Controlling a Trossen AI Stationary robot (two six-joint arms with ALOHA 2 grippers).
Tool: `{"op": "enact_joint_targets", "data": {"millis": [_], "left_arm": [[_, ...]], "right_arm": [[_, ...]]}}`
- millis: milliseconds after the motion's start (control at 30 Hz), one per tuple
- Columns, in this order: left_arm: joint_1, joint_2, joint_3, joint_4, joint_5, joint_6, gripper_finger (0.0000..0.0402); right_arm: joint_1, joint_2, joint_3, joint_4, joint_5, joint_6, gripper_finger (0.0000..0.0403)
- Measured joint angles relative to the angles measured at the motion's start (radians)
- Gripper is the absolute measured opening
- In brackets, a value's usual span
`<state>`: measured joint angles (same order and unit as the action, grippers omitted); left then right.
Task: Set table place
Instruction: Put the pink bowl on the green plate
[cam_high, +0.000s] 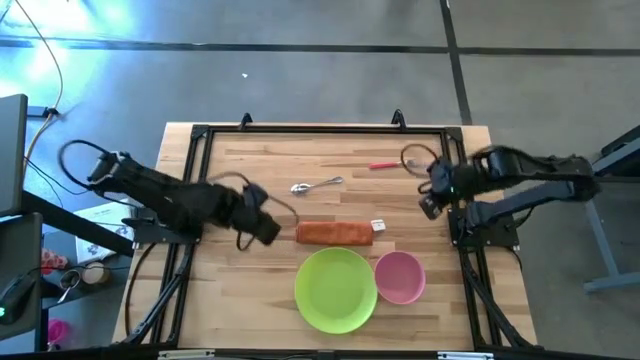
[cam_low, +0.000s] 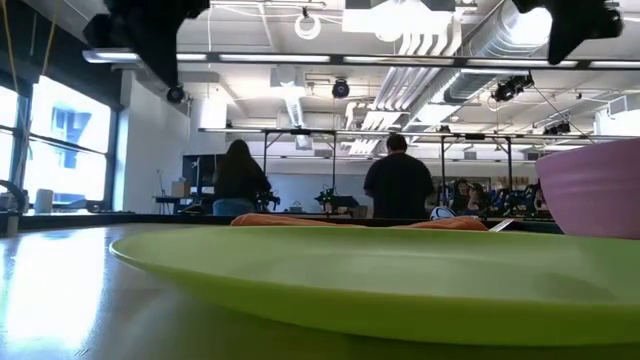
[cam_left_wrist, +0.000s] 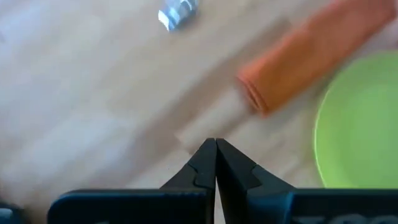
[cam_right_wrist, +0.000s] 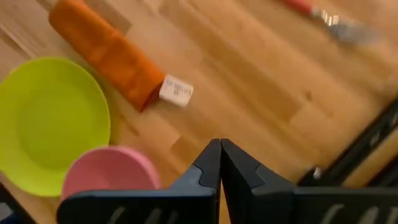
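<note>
Two arms raised over table (cam_high: 250, 160) | plate (cam_high: 335, 290) at near edge | bowl (cam_high: 400, 277) touching plate's right | fork (cam_high: 385, 165), likely, beyond bowl | spoon (cam_high: 316, 185) beyond plate | left gripper (cam_high: 268, 231), right gripper (cam_high: 431, 207): jaws pressed together, empty

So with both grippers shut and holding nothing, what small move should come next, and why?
Probably the right gripper should open and move toward the fork. The fork lies nearest that gripper, far from the plate and bowl, so it is not yet placed. The left gripper hangs by the orange roll.
</note>
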<state>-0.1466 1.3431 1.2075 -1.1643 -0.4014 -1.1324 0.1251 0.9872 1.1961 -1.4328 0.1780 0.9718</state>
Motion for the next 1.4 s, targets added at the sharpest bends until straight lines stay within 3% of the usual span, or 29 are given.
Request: {"op": "enact_joint_targets", "data": {"millis": [200, 400, 833, 1033, 1400], "left_arm": [[0.145, -0.071, 0.08, -0.011, -0.041, 0.195, 0.0008], [0.262, -0.083, 0.099, 0.021, -0.045, 0.354, 0.0041], [0.304, -0.081, 0.098, 0.048, 0.001, 0.455, 0.0119], [0.304, -0.081, 0.098, 0.047, 0.002, 0.455, 0.0133], [0.304, -0.081, 0.098, 0.048, 0.028, 0.455, 0.0136]], "right_arm": [[0.222, 0.084, 0.0, 0.03, -0.021, 0.215, 0.0], [0.301, 0.217, 0.0, 0.07, -0.084, 0.237, 0.0007], [0.302, 0.419, 0.0, 0.096, -0.102, 0.276, 0.0171], [0.358, 0.468, -0.002, 0.099, -0.071, 0.299, 0.0213], [0.498, 0.417, -0.333, 0.528, -0.137, 0.516, 0.0218]]}}
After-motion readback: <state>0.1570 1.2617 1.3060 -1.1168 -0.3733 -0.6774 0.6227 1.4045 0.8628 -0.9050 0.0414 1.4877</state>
